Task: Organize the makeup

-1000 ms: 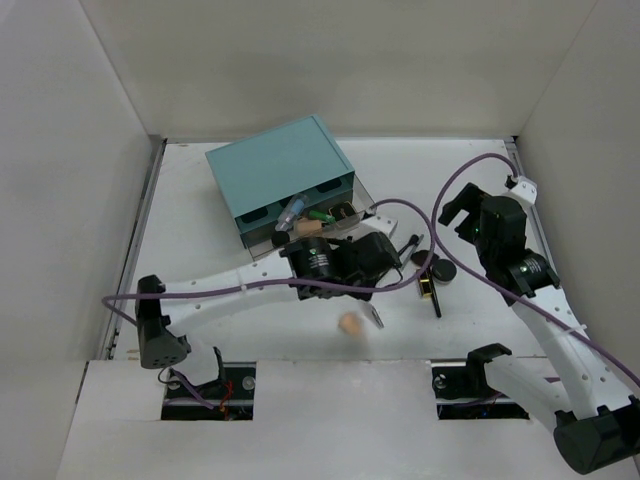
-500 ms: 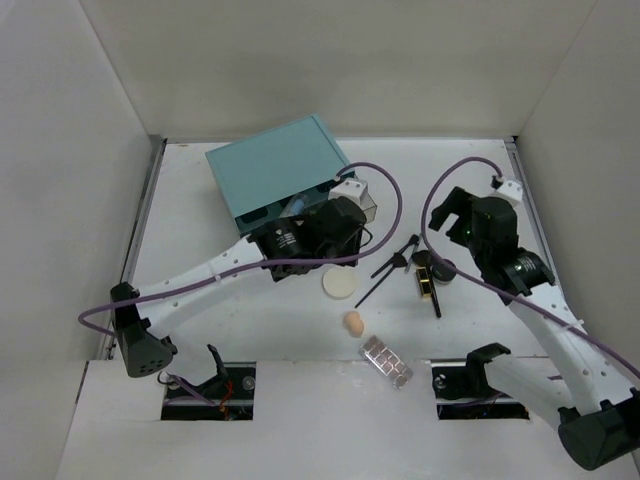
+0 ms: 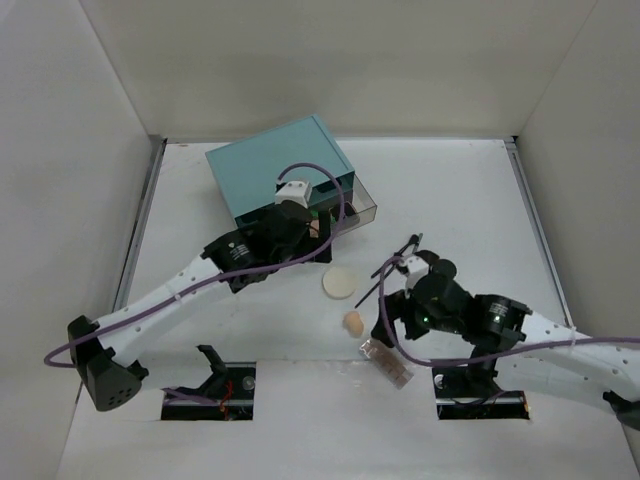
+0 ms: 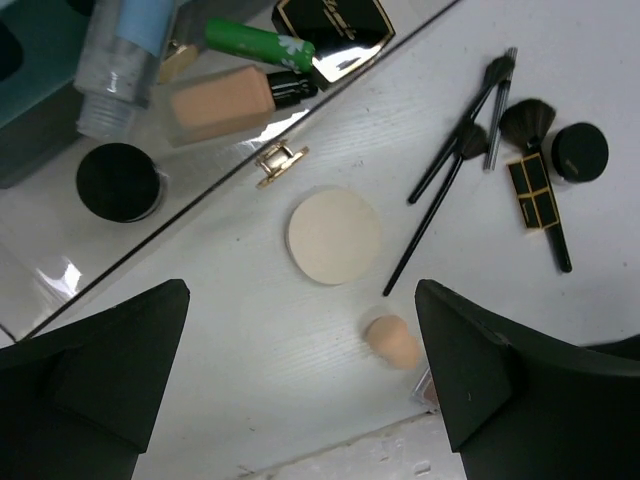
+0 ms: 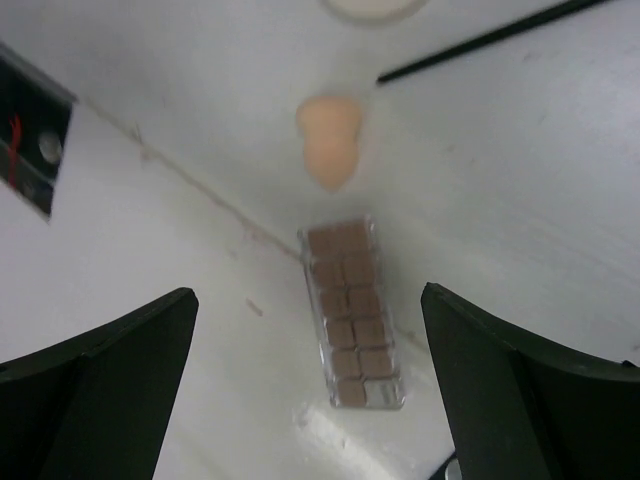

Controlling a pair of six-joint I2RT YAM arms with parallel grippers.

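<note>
Hovering R tool (image 5: 308,295), jaws wide, over palette (image 5: 352,315) nr sponge (image 5: 328,140).

Black, beige and peach makeup on a white table (image 4: 250,340), by a teal box (image 3: 278,170).
The round puff (image 4: 334,235) is cream, the egg-shaped sponge (image 4: 392,341) is peach, and the clear palette (image 5: 353,312) shows a grid of brown squares. The tube (image 4: 260,45) is green with white flowers, the tan bottle (image 4: 222,102) has a black cap, and the clear bottle (image 4: 125,50) looks pale blue. The round jar (image 4: 118,182), brushes (image 4: 455,165) and round compact (image 4: 579,152) are black; the square compact (image 4: 333,22) is glossy black edged in gold.
</note>
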